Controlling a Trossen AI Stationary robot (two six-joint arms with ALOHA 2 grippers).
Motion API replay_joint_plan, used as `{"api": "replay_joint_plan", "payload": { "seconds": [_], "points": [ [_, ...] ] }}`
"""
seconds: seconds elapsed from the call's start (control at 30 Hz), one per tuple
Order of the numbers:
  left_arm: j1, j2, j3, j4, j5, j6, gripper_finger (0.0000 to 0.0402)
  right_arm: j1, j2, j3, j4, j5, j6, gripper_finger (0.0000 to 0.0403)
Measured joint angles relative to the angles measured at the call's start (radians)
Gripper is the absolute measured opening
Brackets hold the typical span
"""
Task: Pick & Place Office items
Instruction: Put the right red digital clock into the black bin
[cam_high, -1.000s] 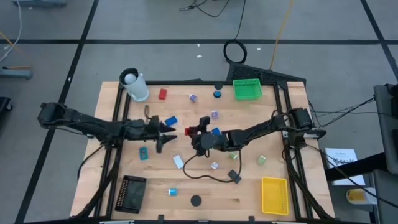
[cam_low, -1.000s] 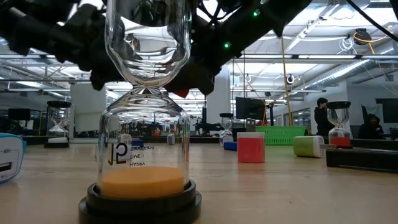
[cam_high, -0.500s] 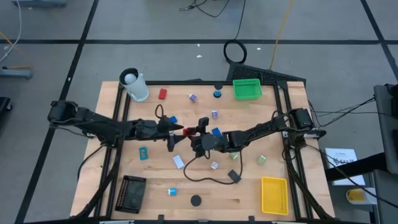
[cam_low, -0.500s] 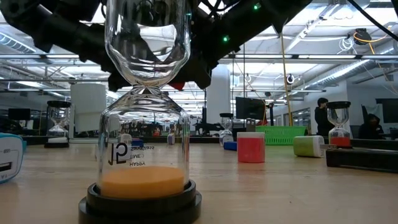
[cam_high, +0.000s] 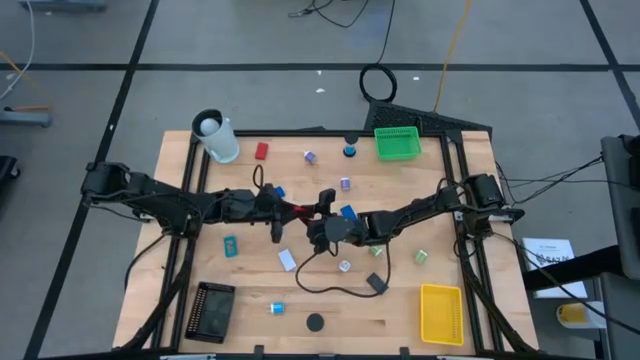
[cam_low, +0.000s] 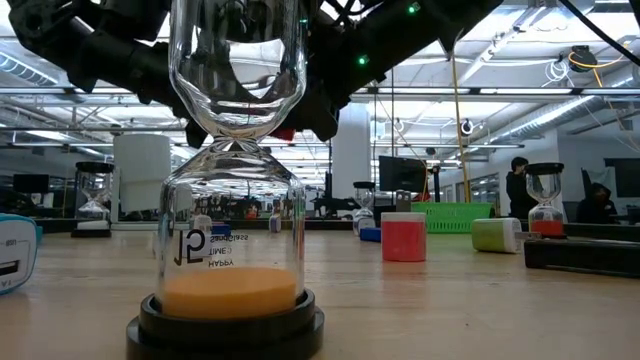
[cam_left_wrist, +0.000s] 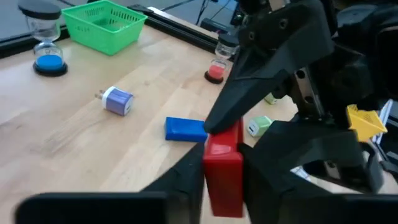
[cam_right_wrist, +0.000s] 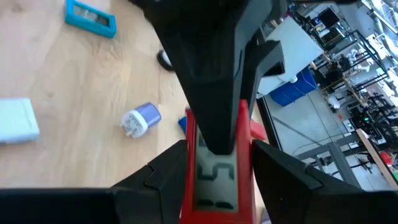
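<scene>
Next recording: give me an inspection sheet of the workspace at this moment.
Surface: wooden table, nothing spilled.
Job's things: red block at mid-table between both grippers; blue block, white block and dark disc lie loose.
Clutter: green tray, yellow tray, black tray, white cup, hourglass.
Grippers: left gripper and right gripper both have jaws on the red block.
Cables: black cable looped on the table.
Surroundings: person far behind.
</scene>
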Motion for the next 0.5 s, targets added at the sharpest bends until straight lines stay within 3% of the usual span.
{"api": "replay_joint_plan", "payload": {
  "seconds": [0.07,0.2,0.5],
  "points": [
    [-0.001,-0.009,0.000,-0.001,0.006,0.020,0.0062,0.000,0.000,0.000,0.012,-0.002,0.026,0.0174],
    [0.001,-0.029,0.000,-0.018,0.005,0.053,0.0062,0.008,-0.003,0.000,0.010,0.032,0.045,0.0196],
    [0.043,-0.179,-0.001,-0.217,0.007,0.088,0.0062,0.054,-0.028,-0.001,-0.002,0.360,-0.040,0.0277]
  ]
}}
